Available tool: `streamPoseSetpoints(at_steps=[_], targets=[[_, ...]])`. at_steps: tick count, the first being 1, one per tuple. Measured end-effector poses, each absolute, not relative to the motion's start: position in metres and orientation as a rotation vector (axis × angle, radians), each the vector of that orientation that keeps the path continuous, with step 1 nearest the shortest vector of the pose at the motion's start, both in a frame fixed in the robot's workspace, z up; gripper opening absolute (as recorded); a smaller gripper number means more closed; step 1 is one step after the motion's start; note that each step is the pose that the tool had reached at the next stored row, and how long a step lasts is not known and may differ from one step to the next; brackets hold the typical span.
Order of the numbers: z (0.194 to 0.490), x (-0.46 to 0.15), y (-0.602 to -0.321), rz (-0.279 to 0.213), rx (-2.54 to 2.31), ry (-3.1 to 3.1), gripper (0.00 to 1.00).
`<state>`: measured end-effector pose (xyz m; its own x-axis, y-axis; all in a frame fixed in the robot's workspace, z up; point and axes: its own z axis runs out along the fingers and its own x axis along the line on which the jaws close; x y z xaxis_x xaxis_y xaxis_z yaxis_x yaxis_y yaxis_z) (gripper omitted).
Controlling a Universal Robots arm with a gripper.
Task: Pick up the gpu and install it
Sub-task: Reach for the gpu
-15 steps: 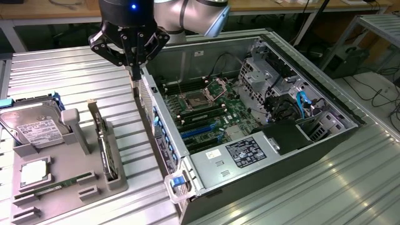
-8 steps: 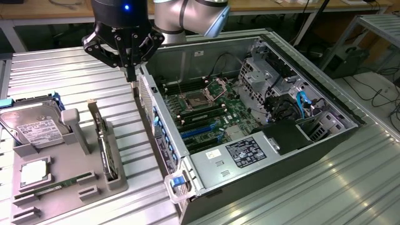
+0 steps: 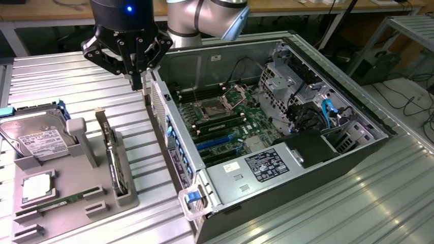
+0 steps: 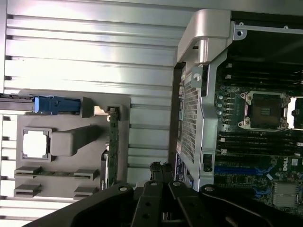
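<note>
Though closed, one gripper (image 3: 137, 84), one gpu (image 3: 112, 152).

An open computer case (image 3: 196, 63) sits at the exterior view's centre-right, motherboard (image 3: 227, 124) and CPU socket (image 3: 215, 108) exposed. At lower left, a grey holder (image 3: 81, 178) on the ribbed metal surface (image 3: 339, 208) carries a hard drive (image 3: 37, 134), processor (image 3: 37, 184) and RAM stick (image 3: 64, 199).

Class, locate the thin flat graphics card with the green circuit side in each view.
Exterior view: gpu stands on edge in the grey plastic holder, exterior view's left.
Wrist view: gpu on edge in the holder's slot nearest the open silver computer case.
Shared landmark: the computer case.
</note>
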<state>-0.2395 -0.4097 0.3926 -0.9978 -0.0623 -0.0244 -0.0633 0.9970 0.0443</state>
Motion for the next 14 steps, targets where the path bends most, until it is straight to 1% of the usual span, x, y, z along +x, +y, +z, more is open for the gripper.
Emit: streamPoseSetpoints(at_steps=[14], targets=[[0.392, -0.256, -0.412, 0.071, -0.123, 3.116, 0.11]])
